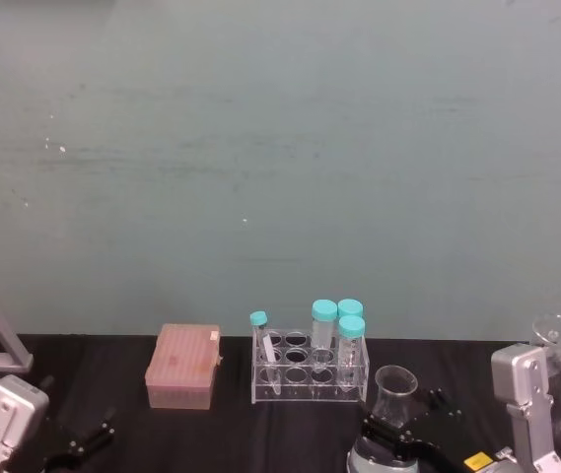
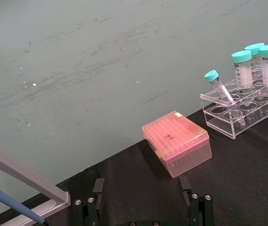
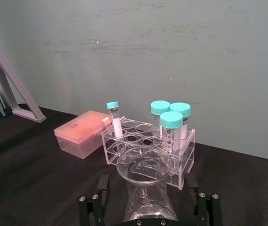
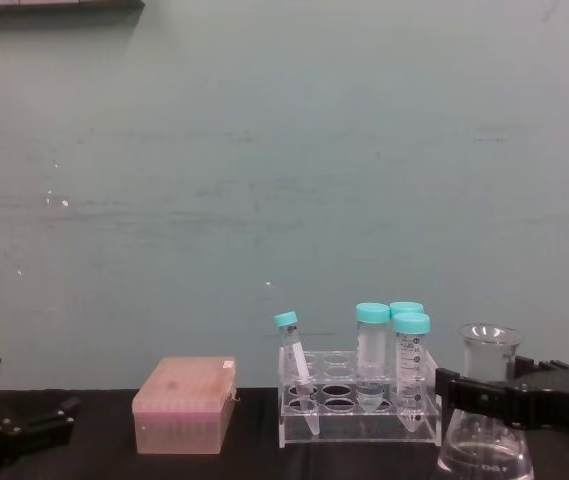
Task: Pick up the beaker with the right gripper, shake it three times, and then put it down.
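The beaker (image 1: 395, 392) is seen upright just beside the right end of the tube rack (image 1: 310, 372), on the robot's side of it, with its long axis vertical. The right gripper (image 3: 147, 188) is set around it at neck height. Its jaws are held apart, one on each side of the glass, and a gap is seen between each jaw and the neck, so nothing is clamped. The closing line is judged to run straight across the neck, so only a squeeze is needed before lifting. The left gripper (image 2: 142, 184) is parked well left of the rack, beyond the pink box (image 1: 183, 367), with its jaws apart and empty.
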### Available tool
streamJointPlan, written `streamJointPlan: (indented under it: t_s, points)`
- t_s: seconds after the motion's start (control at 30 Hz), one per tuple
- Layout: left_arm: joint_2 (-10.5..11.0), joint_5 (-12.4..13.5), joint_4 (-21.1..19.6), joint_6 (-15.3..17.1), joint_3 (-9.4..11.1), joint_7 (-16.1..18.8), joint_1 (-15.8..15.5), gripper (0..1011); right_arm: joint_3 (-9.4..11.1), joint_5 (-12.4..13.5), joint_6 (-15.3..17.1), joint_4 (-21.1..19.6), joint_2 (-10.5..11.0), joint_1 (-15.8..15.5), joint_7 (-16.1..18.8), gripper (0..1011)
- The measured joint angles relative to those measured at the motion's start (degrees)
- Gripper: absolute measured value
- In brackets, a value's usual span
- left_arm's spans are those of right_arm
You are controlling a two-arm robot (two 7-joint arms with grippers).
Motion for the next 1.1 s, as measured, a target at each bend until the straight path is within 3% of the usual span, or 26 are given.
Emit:
streamJointPlan:
  t_s: [0.27,0.63,1.1]
  points:
    - [0.0,0.0,0.0,0.0,0.0,0.0,0.0,1000,1.2,0.1,1.2,0.3,-1.3,-0.1,0.2,1003]
    - [0.0,0.0,0.0,0.0,0.0,0.0,0.0,1000,2.1,-2.5,2.9,0.1,-2.3,-0.1,-0.6,1003]
    - [0.0,0.0,0.0,0.0,0.0,0.0,0.0,1000,3.2,-3.8,2.7,1.4,-3.9,0.3,1.0,1003]
